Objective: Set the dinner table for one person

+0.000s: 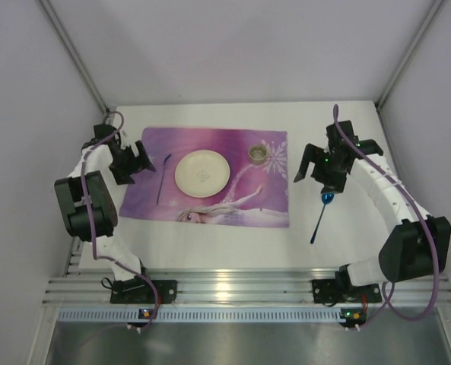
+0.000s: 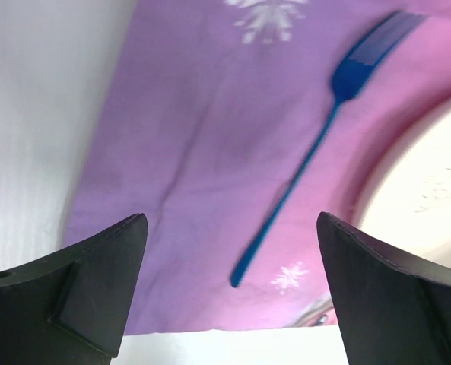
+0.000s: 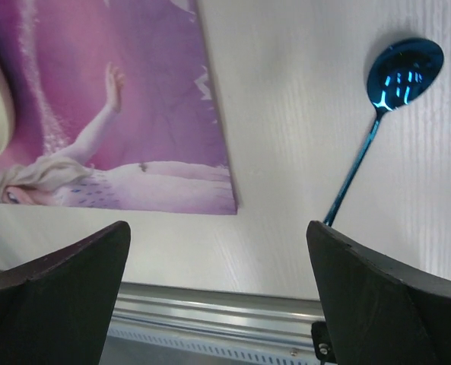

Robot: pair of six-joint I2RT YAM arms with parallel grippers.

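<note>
Overhead, I see the white table (image 1: 210,255) under and all around a purple placemat (image 1: 210,141); plate (image 1: 201,173) and fork (image 1: 163,180) lie on the placemat. Left wrist: left gripper (image 2: 233,220) spread wide, empty, over the fork. Right wrist: right gripper (image 3: 217,228) spread, empty; spoon (image 3: 377,114) lies right of the placemat.

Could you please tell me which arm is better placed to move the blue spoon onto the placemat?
Right. The right gripper hangs open almost directly over the spoon, which lies on the bare table right of the placemat. The left gripper, also open, is far across, above the fork.
</note>
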